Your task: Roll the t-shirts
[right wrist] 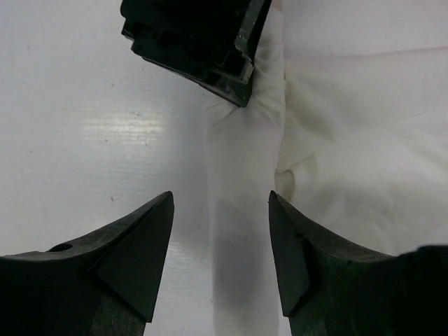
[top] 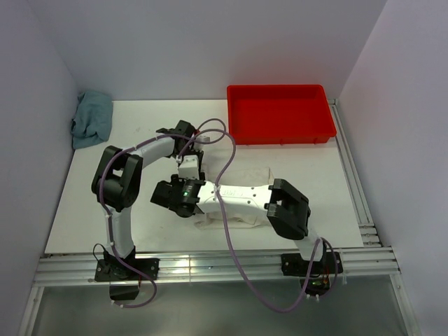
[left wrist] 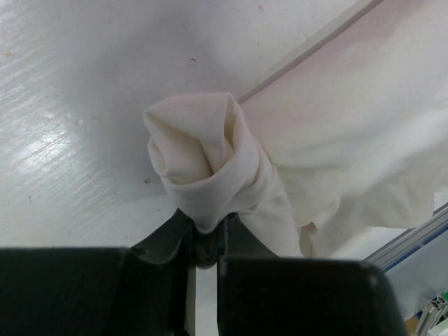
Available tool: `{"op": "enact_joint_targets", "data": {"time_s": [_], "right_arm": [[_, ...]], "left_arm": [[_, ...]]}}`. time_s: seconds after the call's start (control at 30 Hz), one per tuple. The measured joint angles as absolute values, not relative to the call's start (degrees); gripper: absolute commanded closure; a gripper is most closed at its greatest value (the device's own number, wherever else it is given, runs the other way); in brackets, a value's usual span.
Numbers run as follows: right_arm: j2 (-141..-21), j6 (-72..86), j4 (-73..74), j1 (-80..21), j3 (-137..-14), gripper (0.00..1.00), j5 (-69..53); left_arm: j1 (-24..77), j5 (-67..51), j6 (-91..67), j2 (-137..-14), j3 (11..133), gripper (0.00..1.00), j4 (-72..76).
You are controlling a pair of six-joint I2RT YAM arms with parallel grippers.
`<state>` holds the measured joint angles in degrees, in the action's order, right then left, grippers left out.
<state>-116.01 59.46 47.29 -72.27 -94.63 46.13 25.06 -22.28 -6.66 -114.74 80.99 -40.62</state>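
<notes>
The t-shirt (left wrist: 210, 154) is cream-white, thin and creased. One edge of it is wound into a loose roll with an open spiral end, and the rest lies flat and rumpled on the white tabletop (top: 84, 210), about the middle and mostly under the right arm.

The left arm bends up at the elbow and reaches in toward the centre. Its pincer (left wrist: 206, 241) is clamped on the end of the roll. The right arm stretches leftward and low across the shirt. Its pincer (right wrist: 220, 238) stands apart, one finger on either side of the rolled strip and facing the left one. I can't tell if it touches the cloth.

Bare tabletop lies left of the shirt. A red bin (top: 280, 138) sits at the far right, and a teal cloth (top: 91, 119) is bunched in the far left corner, both well apart from the shirt. Metal rails (top: 353, 189) run along the right and near edges.
</notes>
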Motion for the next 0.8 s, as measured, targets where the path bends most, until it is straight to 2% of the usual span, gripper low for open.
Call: {"op": "enact_joint_targets", "data": {"time_s": [0.43, 0.53, 0.63, 0.73, 0.8], "right_arm": [[-124.57, 55.61, 48.01, -72.27, -97.6, 0.38, 48.34], [-126.67, 55.77, 48.86, -72.27, -98.04, 0.38, 48.4], [-127.15, 56.38, 49.87, -72.4, -98.15, 0.4, 48.42], [-127.15, 57.63, 50.89, -72.51, -98.15, 0.45, 48.36], [-127.15, 58.57, 51.64, -72.62, -98.13, 0.48, 48.14]], "left_arm": [[25.39, -21.04, -6.22, -114.93, 81.89, 0.9, -41.45], [25.41, -21.04, -6.17, -115.02, 82.08, 0.86, -41.69], [25.5, -20.82, -5.98, -115.04, 82.39, 0.77, -42.02], [25.61, -20.18, -5.45, -115.13, 82.85, 0.61, -42.63], [25.58, -19.49, -5.1, -115.15, 83.24, 0.55, -43.18]]}}
